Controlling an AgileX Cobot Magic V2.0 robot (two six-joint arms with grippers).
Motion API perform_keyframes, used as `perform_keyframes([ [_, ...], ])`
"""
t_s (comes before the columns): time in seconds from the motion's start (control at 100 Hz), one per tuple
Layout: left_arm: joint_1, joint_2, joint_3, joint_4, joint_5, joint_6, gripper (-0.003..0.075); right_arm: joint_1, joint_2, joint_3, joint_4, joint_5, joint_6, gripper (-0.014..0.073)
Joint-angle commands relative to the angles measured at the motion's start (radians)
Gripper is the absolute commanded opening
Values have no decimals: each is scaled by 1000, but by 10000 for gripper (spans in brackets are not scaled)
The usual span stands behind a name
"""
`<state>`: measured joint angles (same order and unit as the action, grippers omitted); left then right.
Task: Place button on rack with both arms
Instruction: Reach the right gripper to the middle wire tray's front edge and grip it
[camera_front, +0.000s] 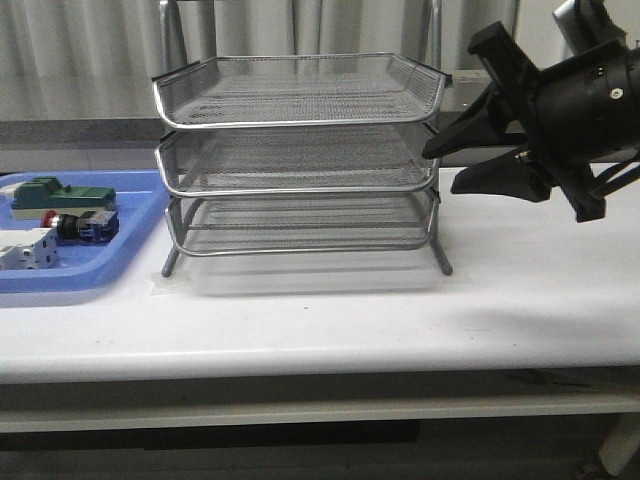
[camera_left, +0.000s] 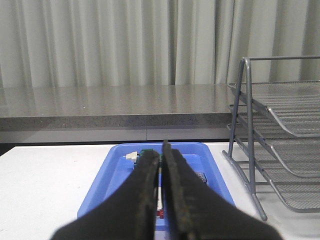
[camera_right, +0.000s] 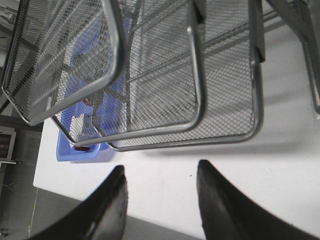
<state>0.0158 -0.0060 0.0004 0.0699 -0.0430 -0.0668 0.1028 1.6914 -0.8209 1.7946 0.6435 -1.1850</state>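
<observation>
— Jaws first: how do they stand?

— My left gripper (camera_left: 161, 165) is clenched, its two fingers pressed flat together with nothing between them. My right gripper (camera_right: 160, 172) is half open, fingers partly apart and holding nothing.

— Where is the right one?

— Raised off the table (camera_front: 400, 320), just beside the rack (camera_front: 300, 160) on its right side, level with the upper trays, fingertips pointing toward it. From the right wrist view I look down on the front rims of the trays.

— And the left?

— It points over the blue tray (camera_left: 120, 172), with the rack's frame off to one side.

— The button?

— It lies on its side in the blue tray, on the table left of the rack, red head toward the left, blue block toward the right: button (camera_front: 78, 226). A green block (camera_front: 62, 194) lies just behind it and a white part (camera_front: 27, 250) just in front. Neither gripper touches it.
</observation>
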Motion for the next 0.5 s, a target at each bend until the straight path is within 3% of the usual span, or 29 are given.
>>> perform_keyframes([
  [0.0, 4, -32, 47, -2, -78, -9, 4, -2, 3, -64, 132, 75, -18, 350],
  [0.49, 4, -32, 47, -2, -78, -9, 4, -2, 152, -205, 132, 69, -17, 350],
])
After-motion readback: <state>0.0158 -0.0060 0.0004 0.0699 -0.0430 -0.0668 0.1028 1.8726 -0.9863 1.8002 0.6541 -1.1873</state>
